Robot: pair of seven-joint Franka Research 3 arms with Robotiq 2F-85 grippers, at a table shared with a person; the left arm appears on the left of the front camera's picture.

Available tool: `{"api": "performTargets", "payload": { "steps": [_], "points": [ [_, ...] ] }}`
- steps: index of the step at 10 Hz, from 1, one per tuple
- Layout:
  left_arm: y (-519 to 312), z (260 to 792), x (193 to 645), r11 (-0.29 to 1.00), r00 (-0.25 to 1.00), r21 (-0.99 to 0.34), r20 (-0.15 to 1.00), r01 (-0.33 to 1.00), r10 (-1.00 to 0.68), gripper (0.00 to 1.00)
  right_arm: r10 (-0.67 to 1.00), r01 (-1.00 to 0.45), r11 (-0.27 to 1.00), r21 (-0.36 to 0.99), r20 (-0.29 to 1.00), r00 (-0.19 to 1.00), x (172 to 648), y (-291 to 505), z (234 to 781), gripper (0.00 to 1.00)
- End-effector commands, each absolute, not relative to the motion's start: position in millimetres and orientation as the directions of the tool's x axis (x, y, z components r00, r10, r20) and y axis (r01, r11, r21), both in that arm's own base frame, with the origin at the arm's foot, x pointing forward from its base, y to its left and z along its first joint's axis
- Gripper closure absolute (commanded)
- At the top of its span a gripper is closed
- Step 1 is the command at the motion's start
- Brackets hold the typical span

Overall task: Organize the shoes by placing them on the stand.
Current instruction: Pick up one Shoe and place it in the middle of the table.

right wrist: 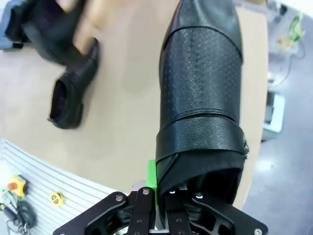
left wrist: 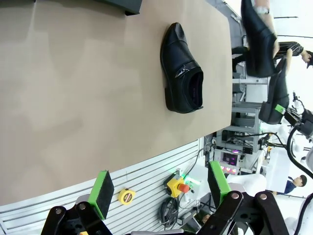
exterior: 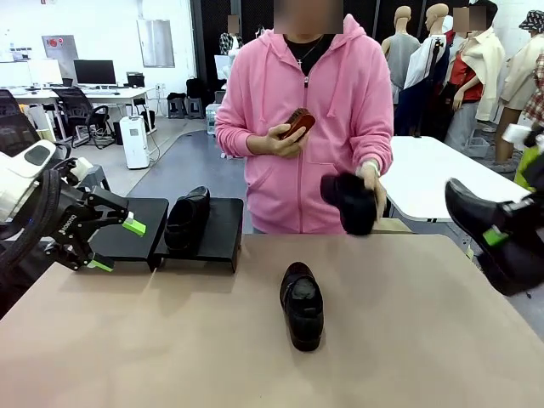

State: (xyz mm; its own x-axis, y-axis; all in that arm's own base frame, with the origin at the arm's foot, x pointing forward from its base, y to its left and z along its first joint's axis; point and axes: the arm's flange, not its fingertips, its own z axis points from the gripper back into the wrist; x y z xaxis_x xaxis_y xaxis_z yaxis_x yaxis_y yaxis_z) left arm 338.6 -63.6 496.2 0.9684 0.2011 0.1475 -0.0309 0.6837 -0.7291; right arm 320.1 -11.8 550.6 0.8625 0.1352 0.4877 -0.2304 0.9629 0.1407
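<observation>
The tan rectangular table [exterior: 127,340] lies bare over most of its near half. At its far left sits the low matte black slanted stand [exterior: 223,223]. On the right section of the stand lies the racked shoe [exterior: 187,219], a glossy black leather slip-on. Its long axis runs down the slope, toe away from the robot.

A person in a pink hoodie [exterior: 306,102] stands at the far edge. One hand [exterior: 371,174] holds the hand-held shoe [exterior: 350,202] above that edge. The other hand [exterior: 280,140] holds a small reddish-brown block [exterior: 297,123] at chest height.

The white left arm [exterior: 21,183] reaches in low over the table's left edge. The left end effector [exterior: 115,245] hangs released, pads wide apart, just before the stand's left section.

The lifted shoe [exterior: 476,217] is tilted in the air off the table's right edge, toe up and pointing inward. The right end effector [right wrist: 164,191] is clenched on its heel collar.

The middle shoe [exterior: 302,304] lies flat at the table's centre, lengthwise far to near, toe toward the person. Open surface surrounds it.
</observation>
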Motion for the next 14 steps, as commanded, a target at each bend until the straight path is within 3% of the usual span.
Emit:
{"api": "performTargets", "payload": {
  "steps": [1,2,4,6,10,14],
  "points": [
    [-63,497,338,0.682,0.968,-0.730,0.149,-0.031,0.203,0.00,0.025,-0.126,0.978,0.165,0.509,0.860,308,-42,552,1.00],
    [-63,497,338,0.682,0.968,-0.730,0.149,-0.031,0.203,0.00,-0.054,-0.061,0.971,0.233,0.457,0.888,293,-93,556,1.00],
    [-63,497,338,0.682,0.968,-0.730,0.149,-0.031,0.203,0.00,-0.286,0.207,0.948,0.243,0.359,0.888,255,-180,540,1.00],
    [-63,497,338,0.682,0.968,-0.730,0.149,-0.031,0.203,0.00,-0.347,0.264,0.926,0.268,0.338,0.875,235,-196,517,1.00],
    [-63,497,338,0.682,0.968,-0.730,0.149,-0.031,0.203,0.00,-0.196,0.113,0.968,0.223,0.396,0.897,238,-139,529,1.00],
    [-63,497,338,0.682,0.968,-0.730,0.149,-0.031,0.203,0.00,0.186,-0.282,0.951,0.127,0.492,0.851,252,120,579,1.00]
  ]
}}
